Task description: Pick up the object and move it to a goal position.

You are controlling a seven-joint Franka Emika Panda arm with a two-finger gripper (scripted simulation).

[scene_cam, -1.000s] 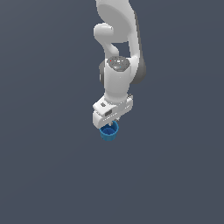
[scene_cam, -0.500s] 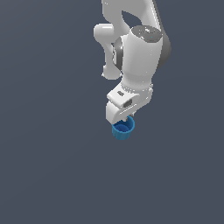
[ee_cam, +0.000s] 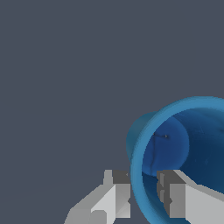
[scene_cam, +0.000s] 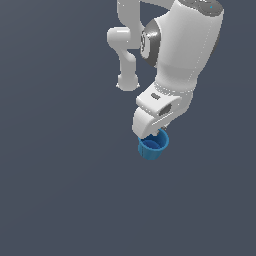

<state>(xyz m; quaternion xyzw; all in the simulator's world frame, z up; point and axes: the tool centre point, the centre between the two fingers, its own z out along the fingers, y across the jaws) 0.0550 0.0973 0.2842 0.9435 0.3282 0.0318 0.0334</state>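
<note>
Going from the exterior view's left across, the grey floor point(scene_cam: 55, 170) is lying flat and plain for the whole left half. Past the middle, the white arm point(scene_cam: 185, 45) is reaching down from the top edge, its thinner rear links point(scene_cam: 126, 50) standing just to the left of the fat forearm, which is leaning down and toward the left. At its lower end the gripper point(scene_cam: 156, 134) is pointing downward, and the blue cup point(scene_cam: 153, 145) is hanging right under the white hand, tilted so that its open rim is facing up and a little toward the exterior view's right. The hand is covering the upper part of the cup.

In the wrist view, the cup point(ee_cam: 183, 153) is looming large, its round rim and darker hollow inside both showing. One finger point(ee_cam: 111, 192) is sitting outside the wall, and the other finger point(ee_cam: 183, 197) is sitting inside the hollow, with the rim passing between them. So the gripper point(ee_cam: 144, 192) is pinching the cup by its wall, jaws drawn in narrow around that thin edge. Whether the cup is touching the floor, I cannot tell from here.
</note>
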